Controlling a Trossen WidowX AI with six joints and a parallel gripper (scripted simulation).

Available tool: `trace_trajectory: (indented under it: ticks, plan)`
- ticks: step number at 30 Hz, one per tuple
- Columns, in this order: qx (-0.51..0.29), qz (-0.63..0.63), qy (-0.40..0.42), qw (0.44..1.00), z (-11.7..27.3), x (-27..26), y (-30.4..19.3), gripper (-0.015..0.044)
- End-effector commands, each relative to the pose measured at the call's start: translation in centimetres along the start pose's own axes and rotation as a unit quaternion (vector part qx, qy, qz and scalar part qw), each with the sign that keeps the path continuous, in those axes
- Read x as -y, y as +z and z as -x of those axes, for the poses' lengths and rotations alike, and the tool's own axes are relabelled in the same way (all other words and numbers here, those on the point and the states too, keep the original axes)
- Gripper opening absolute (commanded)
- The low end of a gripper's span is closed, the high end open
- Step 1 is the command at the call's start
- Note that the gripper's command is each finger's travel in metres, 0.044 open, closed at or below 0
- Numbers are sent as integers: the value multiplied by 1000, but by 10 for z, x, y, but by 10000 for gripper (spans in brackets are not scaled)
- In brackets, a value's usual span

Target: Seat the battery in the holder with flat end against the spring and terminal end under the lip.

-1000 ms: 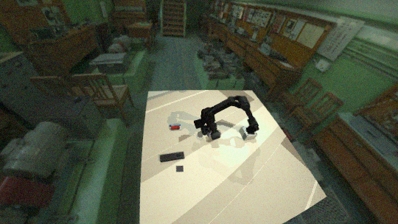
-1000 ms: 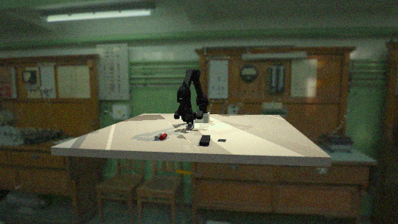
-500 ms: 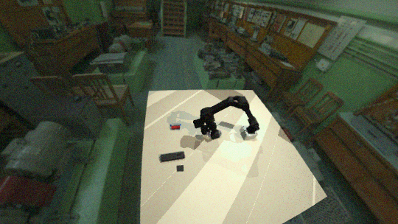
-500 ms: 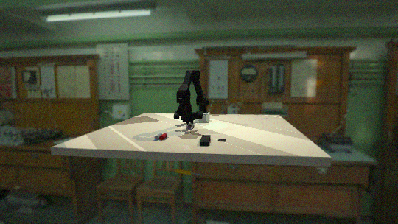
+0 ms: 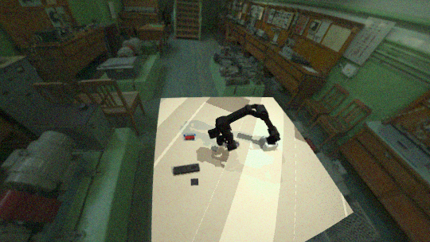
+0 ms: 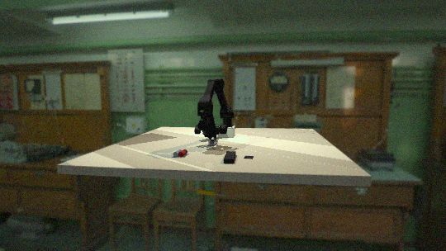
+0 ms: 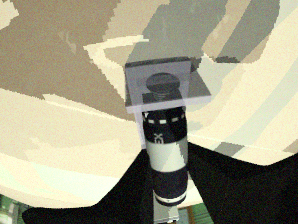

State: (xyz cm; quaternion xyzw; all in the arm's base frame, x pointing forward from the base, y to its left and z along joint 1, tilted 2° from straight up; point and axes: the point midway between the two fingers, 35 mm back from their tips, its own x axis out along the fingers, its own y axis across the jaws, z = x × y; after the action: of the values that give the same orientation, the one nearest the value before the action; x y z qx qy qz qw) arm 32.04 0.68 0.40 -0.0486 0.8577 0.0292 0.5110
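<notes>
The battery (image 7: 168, 157), black with a pale band, lies lengthwise between my fingertips in the wrist view. My gripper (image 7: 165, 151) (image 5: 232, 147) (image 6: 212, 139) is shut on it, one black finger on each side. The translucent grey holder (image 7: 195, 92) is under and beyond it. The battery's far end meets the holder's spring-end wall, and a dark round shape shows through that wall. The battery's near end is above a grey strip of the holder at the bottom of the view. Whether the battery is level or under the lip I cannot tell. The top and exterior views are too small for this.
A red item with blue-grey ends (image 5: 189, 137) (image 6: 182, 153) lies on the table off to one side of the arm. A long black block (image 5: 185, 169) (image 6: 230, 157) and a small dark square (image 5: 194, 181) (image 6: 248, 157) lie farther from the gripper.
</notes>
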Motion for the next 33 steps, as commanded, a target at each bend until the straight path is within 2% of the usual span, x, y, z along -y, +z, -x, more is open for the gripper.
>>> trace_trajectory:
  ticks: [1,16,33]
  plan:
    - [13,-3,1,1000,4,0,6,80]
    - [12,-3,2,1000,4,0,7,80]
    - [51,-2,3,999,0,0,7,80]
